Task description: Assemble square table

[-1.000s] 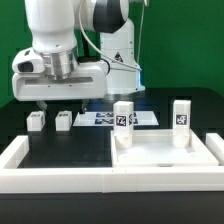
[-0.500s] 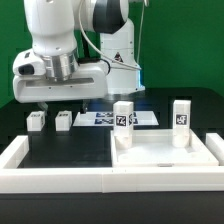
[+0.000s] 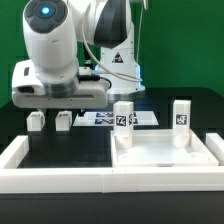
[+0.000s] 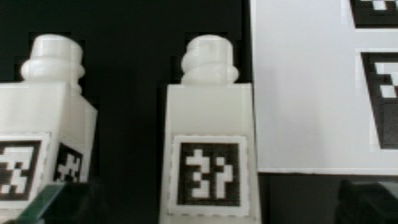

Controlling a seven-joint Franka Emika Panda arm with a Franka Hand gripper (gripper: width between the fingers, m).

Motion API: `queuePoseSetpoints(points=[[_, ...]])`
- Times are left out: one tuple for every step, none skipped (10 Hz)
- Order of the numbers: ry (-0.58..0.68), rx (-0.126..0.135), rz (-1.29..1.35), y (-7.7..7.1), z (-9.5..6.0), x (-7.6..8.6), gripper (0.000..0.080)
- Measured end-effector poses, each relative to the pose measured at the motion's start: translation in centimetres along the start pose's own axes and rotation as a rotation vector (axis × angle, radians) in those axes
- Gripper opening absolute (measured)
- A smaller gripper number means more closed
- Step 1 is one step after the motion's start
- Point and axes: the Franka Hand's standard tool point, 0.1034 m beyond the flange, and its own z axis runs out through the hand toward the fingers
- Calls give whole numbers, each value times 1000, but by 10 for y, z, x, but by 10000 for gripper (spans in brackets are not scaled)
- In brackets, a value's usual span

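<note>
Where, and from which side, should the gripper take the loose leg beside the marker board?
Probably across the two flat sides of its square body, below the narrow rounded peg, coming straight down. The leg lies flat, tag up, with gaps either side, and the open gripper hangs over it, one finger per side.

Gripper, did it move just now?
Yes. The gripper has dipped a little lower, toward the two loose legs standing under it. The legs have not shifted.
</note>
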Motion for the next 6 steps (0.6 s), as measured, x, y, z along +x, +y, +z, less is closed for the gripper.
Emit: queuePoseSetpoints(points=[[-84, 3, -5, -3, 1, -2, 649], [-62, 12, -26, -6, 0, 5, 649], [-64, 12, -37, -7, 1, 4, 649], [-68, 12, -44, -8, 3, 4, 649], [-76, 14, -58, -7, 7, 4, 649], [-80, 15, -69, -6, 9, 3, 649]])
